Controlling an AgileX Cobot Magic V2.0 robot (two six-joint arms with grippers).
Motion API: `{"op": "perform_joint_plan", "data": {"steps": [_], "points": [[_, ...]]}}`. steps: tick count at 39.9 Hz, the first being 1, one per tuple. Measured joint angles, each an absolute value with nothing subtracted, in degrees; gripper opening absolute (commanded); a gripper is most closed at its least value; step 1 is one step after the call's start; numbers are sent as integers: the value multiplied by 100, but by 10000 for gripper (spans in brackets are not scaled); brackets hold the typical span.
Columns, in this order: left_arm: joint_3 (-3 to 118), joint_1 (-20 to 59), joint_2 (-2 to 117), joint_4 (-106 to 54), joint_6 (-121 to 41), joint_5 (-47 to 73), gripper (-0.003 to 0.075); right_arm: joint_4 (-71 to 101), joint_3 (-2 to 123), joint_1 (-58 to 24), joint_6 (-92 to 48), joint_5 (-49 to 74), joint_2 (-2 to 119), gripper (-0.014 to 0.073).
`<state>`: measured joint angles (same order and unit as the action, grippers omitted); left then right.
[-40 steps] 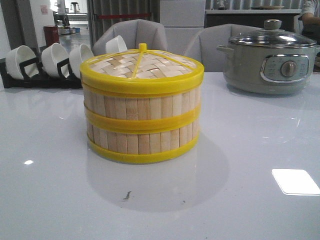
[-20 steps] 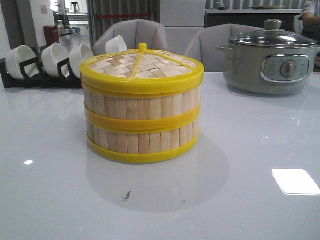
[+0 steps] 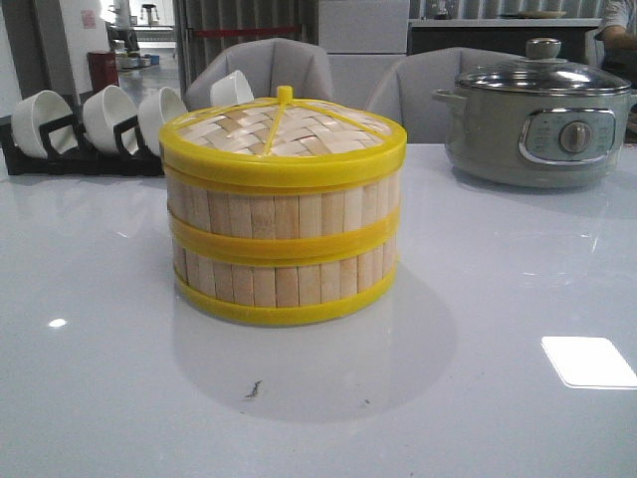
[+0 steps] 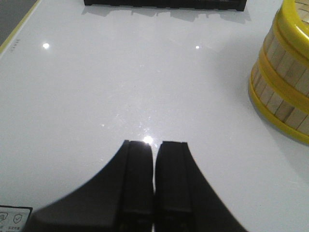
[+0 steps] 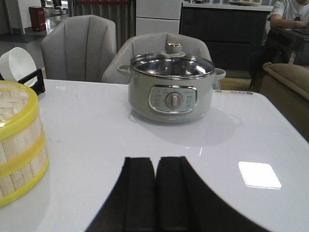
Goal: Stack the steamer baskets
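Observation:
Two steamer baskets (image 3: 284, 249) stand stacked one on the other in the middle of the white table, pale bamboo slats between yellow rims. A woven bamboo lid (image 3: 282, 134) with a yellow rim sits on top. In the left wrist view the stack's wall (image 4: 285, 82) shows off to one side, well apart from my left gripper (image 4: 155, 144), which is shut with nothing in it. The right wrist view catches the stack's edge (image 5: 19, 145), also apart from my right gripper (image 5: 155, 160), shut and empty. Neither gripper appears in the front view.
A grey electric pot (image 3: 542, 119) with a glass lid stands at the back right of the table (image 3: 498, 299). A black rack of white bowls (image 3: 105, 124) lines the back left. Grey chairs (image 3: 264, 70) stand behind the table. The table's left edge (image 4: 14, 36) shows in the left wrist view.

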<state>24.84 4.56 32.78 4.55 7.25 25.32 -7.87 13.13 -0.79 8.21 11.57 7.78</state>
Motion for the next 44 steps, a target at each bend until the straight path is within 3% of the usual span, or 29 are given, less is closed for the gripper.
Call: {"op": "perform_joint_plan", "data": {"steps": [24,34,44], "points": [[2367,456,2971,875,725,2158,94,-791,1313,-79,821,1157,778,77],[1509,456,1694,962,725,669,94,-791,1313,-79,821,1157,778,77],[252,456,152,717,725,512,94,-791,1313,-79,821,1157,778,77]]}}
